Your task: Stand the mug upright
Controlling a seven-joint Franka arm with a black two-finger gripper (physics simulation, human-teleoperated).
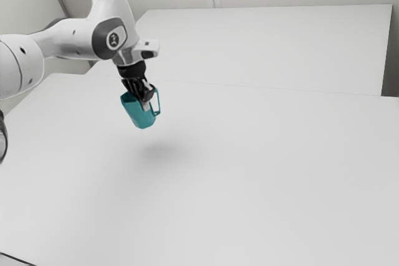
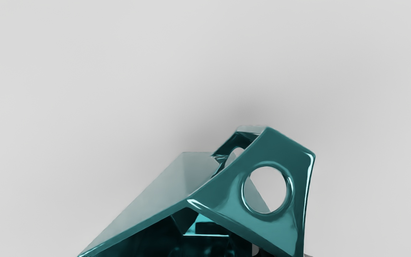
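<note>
Aloft, the fingers (image 1: 146,106) hold the tilted mug (image 1: 139,116), likely light, stiff and slippery, by its wall (image 1: 133,108) near the handle (image 1: 158,102), a sensible grip.

Bright diffuse light, faint shadow (image 1: 157,153) below mug (image 1: 141,117), glinting edges
</note>
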